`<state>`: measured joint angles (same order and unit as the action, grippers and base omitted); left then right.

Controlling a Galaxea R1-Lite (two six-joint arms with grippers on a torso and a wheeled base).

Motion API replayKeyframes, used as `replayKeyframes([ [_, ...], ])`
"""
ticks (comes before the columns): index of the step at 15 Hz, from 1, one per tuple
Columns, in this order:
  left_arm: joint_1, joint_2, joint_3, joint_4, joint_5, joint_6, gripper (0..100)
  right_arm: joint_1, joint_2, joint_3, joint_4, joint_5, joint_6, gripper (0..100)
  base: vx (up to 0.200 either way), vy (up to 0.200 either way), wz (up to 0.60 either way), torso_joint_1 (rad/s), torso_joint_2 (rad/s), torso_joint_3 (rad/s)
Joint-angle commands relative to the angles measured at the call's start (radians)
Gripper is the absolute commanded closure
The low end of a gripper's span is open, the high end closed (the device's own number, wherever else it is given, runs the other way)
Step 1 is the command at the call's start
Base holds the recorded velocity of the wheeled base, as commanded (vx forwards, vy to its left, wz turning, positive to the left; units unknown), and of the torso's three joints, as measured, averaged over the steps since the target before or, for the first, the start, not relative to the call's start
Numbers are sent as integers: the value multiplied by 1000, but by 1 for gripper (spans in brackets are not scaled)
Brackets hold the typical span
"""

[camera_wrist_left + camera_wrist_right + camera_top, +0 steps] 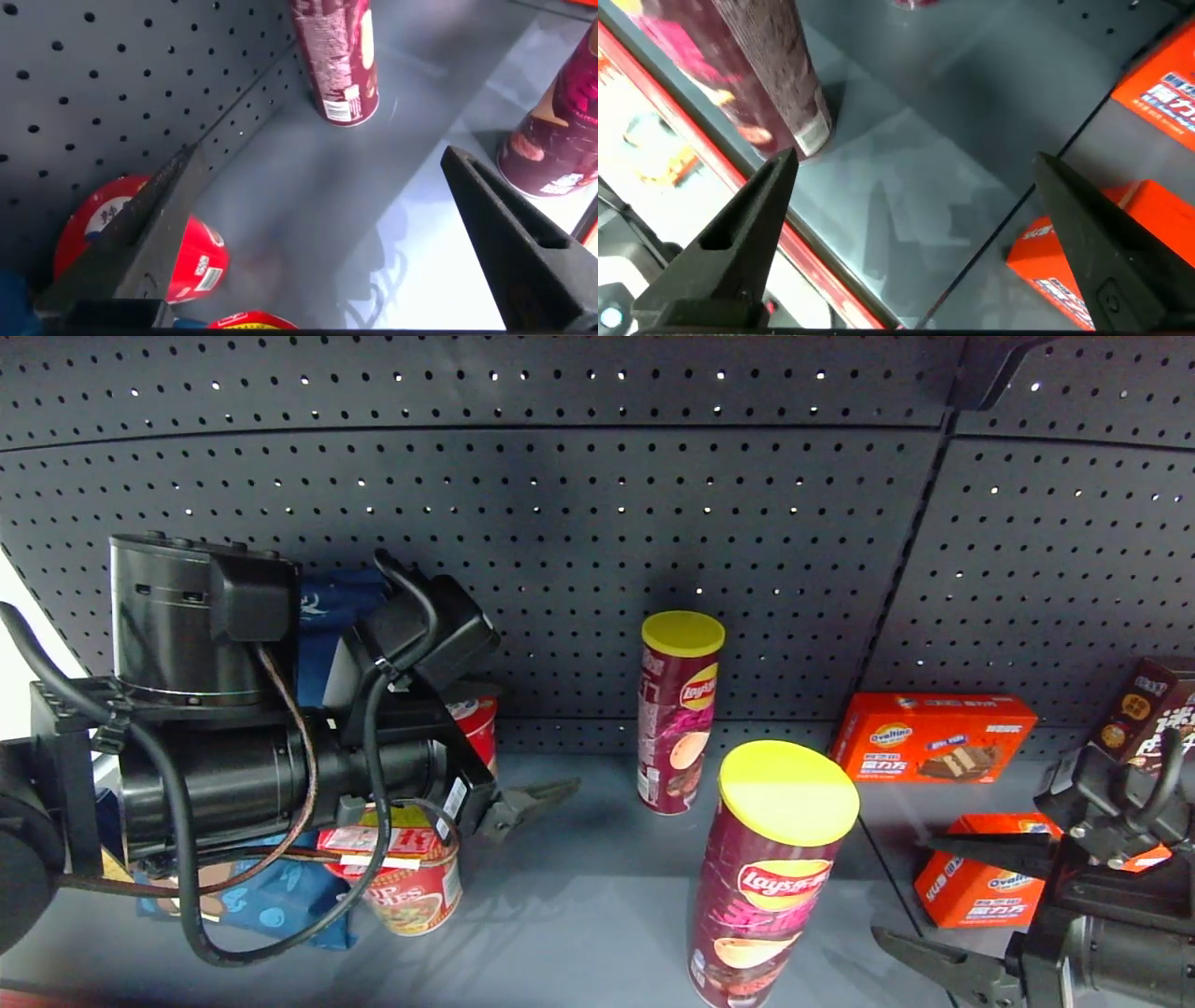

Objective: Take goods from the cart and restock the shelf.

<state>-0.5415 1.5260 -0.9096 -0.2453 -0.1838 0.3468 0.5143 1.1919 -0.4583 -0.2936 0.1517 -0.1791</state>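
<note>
While left gripper point(318, 159) gapes above the shelf point(579, 896), right gripper point(917, 163) — frontward — gapes too.

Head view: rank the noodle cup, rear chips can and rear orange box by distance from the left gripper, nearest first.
1. Noodle cup, just below the left gripper, on the left.
2. Rear chips can, mid-shelf at the back.
3. Rear orange box, far right.

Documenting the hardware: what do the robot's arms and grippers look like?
The left arm and right arm are black with cylindrical housings; black cables loop around the left. The left gripper and right gripper have dark, tapered, wedge-shaped fingers.
</note>
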Motion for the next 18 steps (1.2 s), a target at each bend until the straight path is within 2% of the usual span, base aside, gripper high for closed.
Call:
replayKeyframes([
  [1, 0, 3, 3, -2, -2, -2, 0, 9, 44, 3, -1, 2, -16, 0, 0, 0, 0, 0, 0, 0],
  [11, 37, 6, -2, -3, -6, 0, 0, 63, 167, -89, -4, -3, -29, 0, 0, 0, 0, 0, 0, 0],
  [18, 38, 23, -3, -31, -8, -2, 0, 93, 221, -132, -9, -1, -29, 0, 0, 0, 0, 0, 0, 0],
])
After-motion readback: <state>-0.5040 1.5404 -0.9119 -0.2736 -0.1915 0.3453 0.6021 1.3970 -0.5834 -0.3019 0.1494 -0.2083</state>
